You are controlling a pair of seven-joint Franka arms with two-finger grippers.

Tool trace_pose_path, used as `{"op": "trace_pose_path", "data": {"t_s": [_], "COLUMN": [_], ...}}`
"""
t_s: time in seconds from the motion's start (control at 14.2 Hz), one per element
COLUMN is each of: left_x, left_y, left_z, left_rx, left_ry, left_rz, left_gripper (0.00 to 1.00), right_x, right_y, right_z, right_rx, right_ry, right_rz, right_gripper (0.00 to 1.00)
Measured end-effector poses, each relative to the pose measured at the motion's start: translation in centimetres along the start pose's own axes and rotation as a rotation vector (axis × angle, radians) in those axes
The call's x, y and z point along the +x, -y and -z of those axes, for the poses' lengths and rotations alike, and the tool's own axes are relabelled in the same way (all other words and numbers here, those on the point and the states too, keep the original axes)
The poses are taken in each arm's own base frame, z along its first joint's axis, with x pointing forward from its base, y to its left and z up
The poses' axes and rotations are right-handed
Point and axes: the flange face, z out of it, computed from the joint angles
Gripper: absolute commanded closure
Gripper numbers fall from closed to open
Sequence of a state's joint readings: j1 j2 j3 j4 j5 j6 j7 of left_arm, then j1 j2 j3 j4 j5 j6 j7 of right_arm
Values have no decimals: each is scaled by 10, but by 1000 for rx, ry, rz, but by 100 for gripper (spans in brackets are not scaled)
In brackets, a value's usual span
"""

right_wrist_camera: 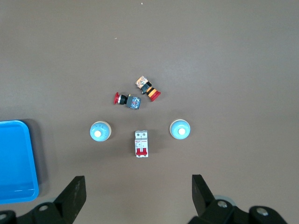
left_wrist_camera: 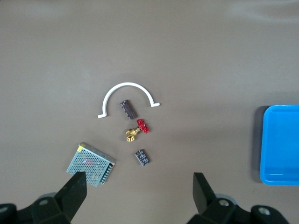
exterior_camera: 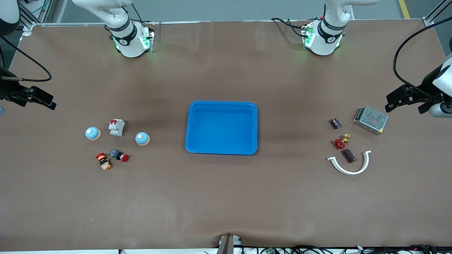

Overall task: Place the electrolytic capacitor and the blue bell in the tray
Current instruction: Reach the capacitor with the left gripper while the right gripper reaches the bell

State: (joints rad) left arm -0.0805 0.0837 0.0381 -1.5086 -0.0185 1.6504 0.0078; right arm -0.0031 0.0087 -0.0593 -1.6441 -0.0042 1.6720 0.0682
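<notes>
Both grippers are held with fingers spread wide and nothing between them: the left gripper (left_wrist_camera: 138,193) is raised over the left arm's end of the table, the right gripper (right_wrist_camera: 135,196) over the right arm's end. The blue tray (exterior_camera: 221,127) is seen at the table's middle, with nothing in it. Two blue bells (exterior_camera: 93,133) (exterior_camera: 142,138) are set beside a white circuit breaker (exterior_camera: 116,127). Two dark capacitors (exterior_camera: 335,123) (exterior_camera: 349,155) are laid near a red-handled brass valve (exterior_camera: 341,141), a white curved bracket (exterior_camera: 350,165) and a mesh-covered power supply (exterior_camera: 370,120).
</notes>
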Motion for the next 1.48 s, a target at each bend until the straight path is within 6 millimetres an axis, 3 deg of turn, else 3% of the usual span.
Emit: {"op": "trace_pose_path", "data": {"t_s": [0.21, 0.56, 0.91, 1.48], "left_x": [1, -5, -16, -34], "left_y": [2, -5, -13, -17], "left_z": [-37, -104, -148, -232], "left_rx": [10, 11, 21, 23], "left_ry": [1, 22, 77, 64], "left_rz": [25, 140, 283, 392], "left_gripper": [0, 0, 0, 0], "right_x": [17, 40, 42, 27], "right_y": [-7, -68, -102, -104], "right_z": [-25, -73, -111, -188], "right_rx": [-4, -8, 2, 11], "right_ry": [2, 38, 86, 100], "right_rz": [12, 137, 212, 324], "right_gripper": [0, 0, 0, 0]}}
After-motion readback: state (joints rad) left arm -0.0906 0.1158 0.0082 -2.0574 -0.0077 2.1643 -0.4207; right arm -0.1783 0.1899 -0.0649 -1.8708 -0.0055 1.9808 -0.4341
